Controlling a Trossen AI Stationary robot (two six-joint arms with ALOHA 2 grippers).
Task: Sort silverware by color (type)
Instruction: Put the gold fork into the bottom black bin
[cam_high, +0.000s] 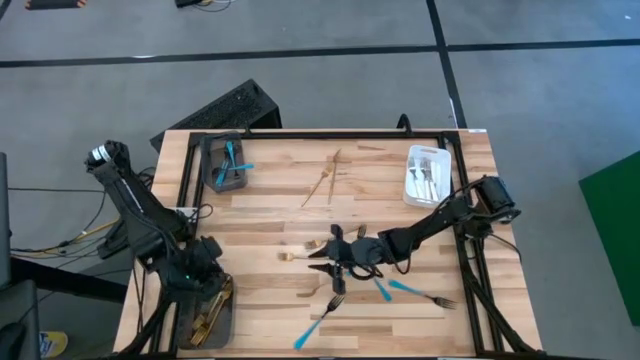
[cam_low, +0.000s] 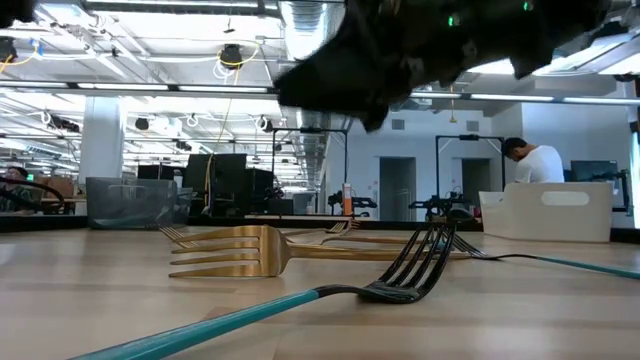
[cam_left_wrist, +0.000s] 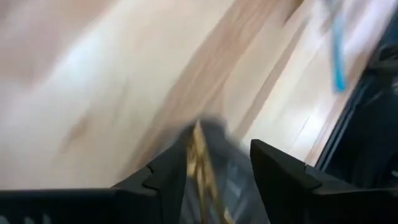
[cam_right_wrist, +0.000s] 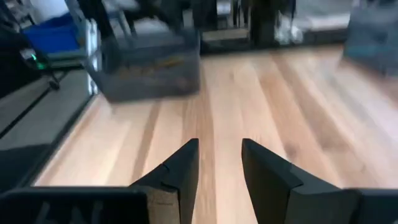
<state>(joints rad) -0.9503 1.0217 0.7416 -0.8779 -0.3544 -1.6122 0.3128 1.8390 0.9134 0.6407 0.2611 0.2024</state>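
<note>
Hovering over the grey tray (cam_high: 222, 325) at the table's near-left corner, the left gripper (cam_high: 207, 262) has its fingers (cam_left_wrist: 166, 177) spread apart with nothing clamped between them; gold silverware (cam_left_wrist: 202, 165) lies in that tray directly below the gap, and more gold pieces (cam_high: 208, 318) show there in the high view. The right gripper (cam_high: 327, 258) reaches to the middle of the wooden table (cam_high: 270, 210), fingers (cam_right_wrist: 181, 167) parted and empty, with bare board visible between them. Beside this gripper lies a gold fork (cam_low: 235, 251), flat on the board, tines toward the low camera's left. A fork with a turquoise handle (cam_low: 300, 300) lies in front of it, dark tines raised slightly off the surface. Further turquoise-handled forks (cam_high: 415, 292) lie near the table's front edge, right of centre, and another (cam_high: 318, 322) lies left of them. Two gold utensils (cam_high: 325, 178) rest apart from the rest toward the table's far side. The far-left grey tray (cam_high: 213, 172) contains turquoise-handled pieces (cam_high: 232, 160). The white tray (cam_high: 412, 185) at the far right contains silver pieces (cam_high: 428, 178). A person (cam_low: 533, 160) stands in the room beyond the table.
</note>
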